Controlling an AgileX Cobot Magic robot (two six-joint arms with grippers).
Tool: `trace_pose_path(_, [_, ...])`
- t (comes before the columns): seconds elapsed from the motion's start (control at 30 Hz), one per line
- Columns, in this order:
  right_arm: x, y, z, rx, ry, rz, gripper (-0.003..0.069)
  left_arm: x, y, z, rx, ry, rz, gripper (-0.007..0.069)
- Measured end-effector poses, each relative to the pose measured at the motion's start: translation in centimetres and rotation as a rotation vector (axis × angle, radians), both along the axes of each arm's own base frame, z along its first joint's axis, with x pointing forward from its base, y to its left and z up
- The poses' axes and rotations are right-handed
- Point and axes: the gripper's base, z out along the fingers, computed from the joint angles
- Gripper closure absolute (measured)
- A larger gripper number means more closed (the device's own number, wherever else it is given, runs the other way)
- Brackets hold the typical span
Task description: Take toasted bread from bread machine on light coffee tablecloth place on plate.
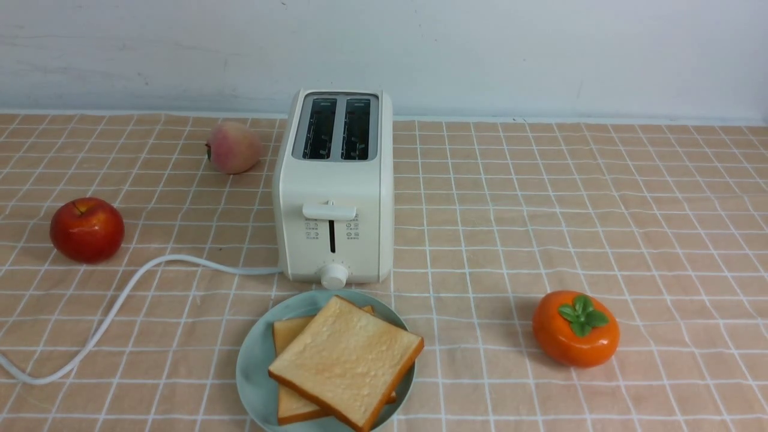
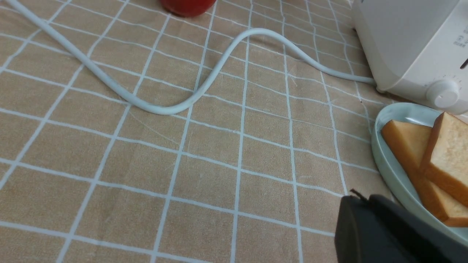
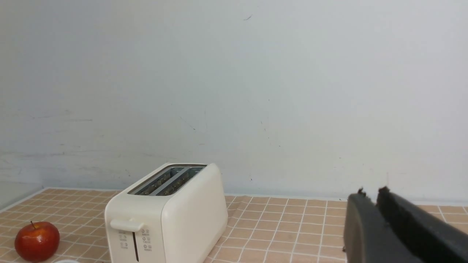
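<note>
The cream-white bread machine (image 1: pixel 336 180) stands on the light coffee tablecloth (image 1: pixel 540 210), and both its slots are empty. Just in front of it sits the teal plate (image 1: pixel 255 366). Two slices of toasted bread lie on the plate, the upper one (image 1: pixel 345 360) tilted across the lower one (image 1: pixel 291 333). Neither gripper shows in the front view. In the left wrist view my left gripper (image 2: pixel 360 197) is shut and empty, low over the cloth beside the plate's rim (image 2: pixel 384 160). In the right wrist view my right gripper (image 3: pixel 370 193) is shut and empty, off to the side of the bread machine (image 3: pixel 182 215).
A red apple (image 1: pixel 87 230) and a peach (image 1: pixel 233 147) sit left of the bread machine. An orange persimmon (image 1: pixel 575 328) sits front right. The white cord (image 1: pixel 120 300) snakes across the cloth to the front left. A pale wall closes the back.
</note>
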Motion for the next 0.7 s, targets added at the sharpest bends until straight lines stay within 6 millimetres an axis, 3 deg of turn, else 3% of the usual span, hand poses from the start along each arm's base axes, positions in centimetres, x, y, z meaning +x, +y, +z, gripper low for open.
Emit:
trace_pose_path(0.2, [0.1,0.0,-0.5,-0.008,0.029,-0.006,0.0595,0.0,0.0,0.0,0.0,0.001,0.0,0.0608])
trace_pose_path(0.33, [1.1,-0.2,-3.8,-0.033,0.13,-0.114,0.0588,0.0,0.0,0.0,-0.001,0.001,0.0,0.0606])
trace_pose_path(0.43, [1.8,-0.6,-7.6,-0.05,0.23,-0.222,0.0587,0.0,0.0,0.0,-0.002,0.001,0.0,0.0605])
trace_pose_path(0.47, [1.8,-0.6,-7.9,-0.051,0.236,-0.228,0.0587,0.0,0.0,0.0,-0.003,0.001,0.0,0.0605])
trace_pose_path(0.5, [2.1,-0.8,-10.4,-0.059,0.307,-0.279,0.0585,0.0,0.0,0.0,-0.003,0.002,0.0,0.0602])
trace_pose_path(0.53, [2.1,-0.8,-10.4,-0.06,0.309,-0.279,0.0585,0.0,0.0,0.0,-0.003,0.002,0.0,0.0602])
trace_pose_path(0.6, [2.1,-1.2,-13.2,-0.073,0.467,-0.342,0.058,0.0,0.0,0.0,-0.003,0.002,0.0,0.0597])
trace_pose_path(0.7, [2.0,-1.3,-13.3,-0.071,0.482,-0.356,0.0578,0.0,0.0,0.0,-0.003,0.003,0.0,0.0596])
